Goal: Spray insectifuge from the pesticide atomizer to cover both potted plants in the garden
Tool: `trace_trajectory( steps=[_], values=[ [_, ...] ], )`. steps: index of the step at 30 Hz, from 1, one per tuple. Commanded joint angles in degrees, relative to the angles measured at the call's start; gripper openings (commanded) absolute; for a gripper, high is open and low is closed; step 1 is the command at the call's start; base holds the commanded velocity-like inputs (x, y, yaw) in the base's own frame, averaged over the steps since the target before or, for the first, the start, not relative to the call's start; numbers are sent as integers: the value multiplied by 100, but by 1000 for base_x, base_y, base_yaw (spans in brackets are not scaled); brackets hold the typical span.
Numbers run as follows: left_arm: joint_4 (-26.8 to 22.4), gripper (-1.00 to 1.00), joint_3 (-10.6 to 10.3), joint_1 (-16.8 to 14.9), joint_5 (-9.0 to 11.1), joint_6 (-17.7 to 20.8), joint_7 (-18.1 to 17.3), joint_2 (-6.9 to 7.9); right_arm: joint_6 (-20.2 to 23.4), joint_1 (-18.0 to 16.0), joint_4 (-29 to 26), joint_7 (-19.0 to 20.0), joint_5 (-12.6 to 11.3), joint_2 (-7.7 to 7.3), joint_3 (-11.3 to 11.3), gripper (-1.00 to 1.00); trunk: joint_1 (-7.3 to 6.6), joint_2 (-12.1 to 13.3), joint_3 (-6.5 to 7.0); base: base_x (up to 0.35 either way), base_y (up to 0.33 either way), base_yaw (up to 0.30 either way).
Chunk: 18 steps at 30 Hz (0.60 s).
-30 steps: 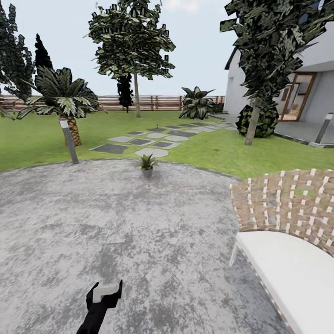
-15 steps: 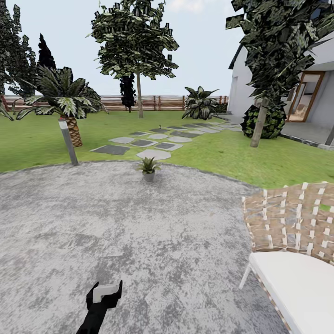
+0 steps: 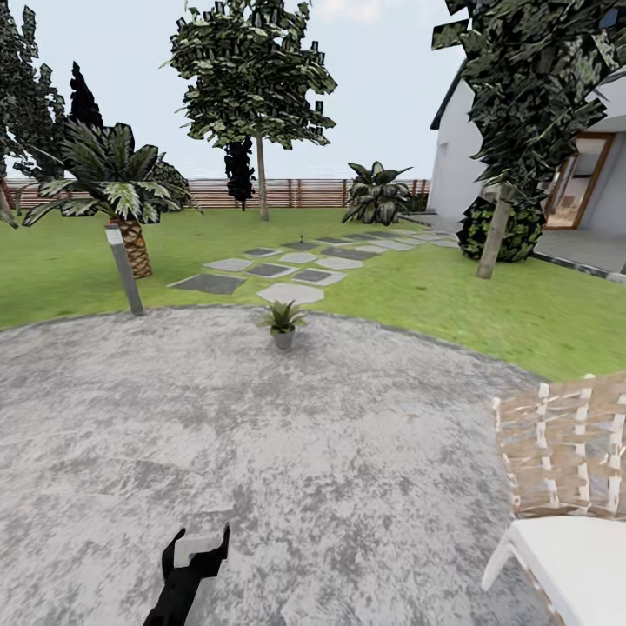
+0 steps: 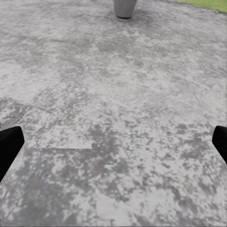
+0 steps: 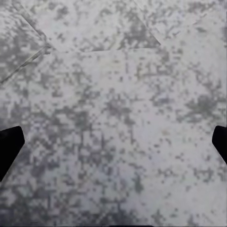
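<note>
1. One potted plant stands ahead of you at the far edge of the grey paving, just short of the lawn and the stepping stones. Its grey pot also shows at the edge of your left wrist view.
2. Judge that plant as light and easily tipped: a small pot under a spread of soft leaves. You only need to spray it, so keep the arms off it.
3. I cannot point you to the atomizer or the second plant from here. When you find the bottle, expect a light, stiff, fairly smooth body; take it around the body below the head, leaving the trigger free.
4. Your left gripper has its jaws spread wide with nothing between them, only paving beyond. The right gripper is the same, jaws apart and empty.
5. In the head view your left arm's end sits low, and a wicker seat with a white cushion is cut off at the right edge.
6. The fence and the distant trees are too coarse to search for small objects.
</note>
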Motion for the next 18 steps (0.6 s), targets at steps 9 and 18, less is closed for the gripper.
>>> trace_trajectory(
  steps=[9, 18],
  values=[
    [5, 100, -1, -3, 42, -17, -6, -2, -3, -1, -7, 2, 1, -1, 1, 100, 2, -2, -5, 305, 186, 0],
    [4, 100, -1, -3, 42, -17, -6, -2, -1, -1, -5, 2, 1, -1, 1, 100, 2, -2, -5, 316, 131, 0]
  ],
)
